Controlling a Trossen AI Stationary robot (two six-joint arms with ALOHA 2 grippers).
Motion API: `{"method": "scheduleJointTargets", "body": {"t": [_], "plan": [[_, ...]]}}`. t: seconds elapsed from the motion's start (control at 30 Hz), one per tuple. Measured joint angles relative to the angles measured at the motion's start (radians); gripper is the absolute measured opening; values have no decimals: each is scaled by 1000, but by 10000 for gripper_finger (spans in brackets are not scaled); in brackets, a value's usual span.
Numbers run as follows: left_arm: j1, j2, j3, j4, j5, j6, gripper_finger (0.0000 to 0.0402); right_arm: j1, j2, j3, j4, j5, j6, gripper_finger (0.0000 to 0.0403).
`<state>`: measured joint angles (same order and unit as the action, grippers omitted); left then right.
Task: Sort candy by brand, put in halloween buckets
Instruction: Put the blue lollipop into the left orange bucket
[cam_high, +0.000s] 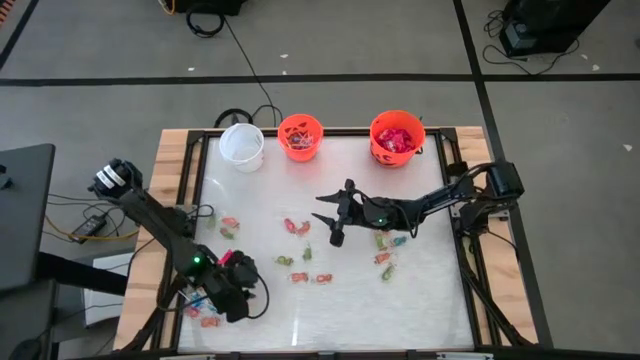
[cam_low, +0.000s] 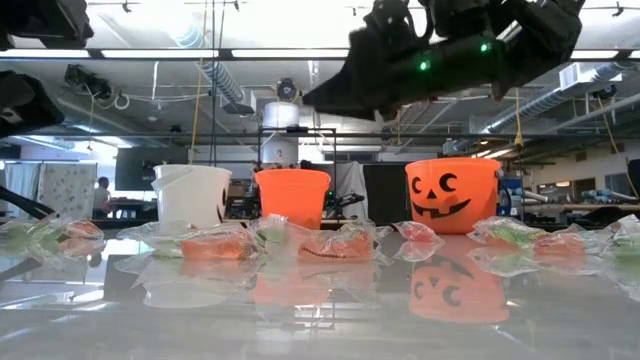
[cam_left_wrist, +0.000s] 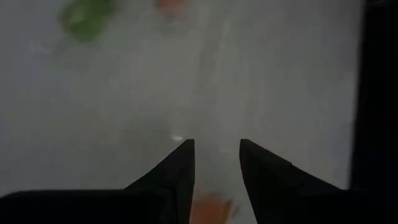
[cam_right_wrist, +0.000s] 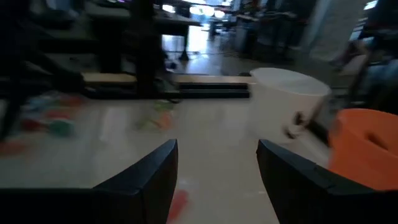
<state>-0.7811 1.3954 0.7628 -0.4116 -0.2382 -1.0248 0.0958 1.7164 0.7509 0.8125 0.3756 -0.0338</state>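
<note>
1. right gripper (cam_high: 328, 222) hangs over the middle of the table (cam_high: 420, 300), fingers spread, nothing between them.
2. left gripper (cam_high: 236, 296) sits low near the front left corner, fingers parted; an orange blur shows between them, contact unclear.
3. candy (cam_high: 296, 227) lies scattered mid-table; white bucket (cam_high: 242, 146), small orange bucket (cam_high: 300, 137) and larger orange bucket (cam_high: 397, 138) line the far edge.

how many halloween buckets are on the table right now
3, in a row along the table's far edge: the white bucket on the left, the small orange bucket in the middle, and the larger orange bucket on the right. None seems hidden.
</note>
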Motion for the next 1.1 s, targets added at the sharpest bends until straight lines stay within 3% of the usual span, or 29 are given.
{"method": "scheduleJointTargets", "body": {"t": [0.13, 0.3, 0.7, 0.93, 1.1], "plan": [[0, 58, 0, 128, 0, -29, 132, -1, -54, 0, -84, -81, 29, 231], [0, 113, 0, 158, 2, -136, 132, 22, -129, 1, -220, -141, 43, 231], [7, 128, 0, 69, -29, -177, 131, 146, -240, -23, -522, -109, 60, 209], [1, 129, 0, 34, 131, -138, 131, 158, -283, -79, -534, -108, 115, 206], [25, 127, 0, 31, 180, -148, 131, 147, -280, -98, -519, -80, 121, 206]]}}
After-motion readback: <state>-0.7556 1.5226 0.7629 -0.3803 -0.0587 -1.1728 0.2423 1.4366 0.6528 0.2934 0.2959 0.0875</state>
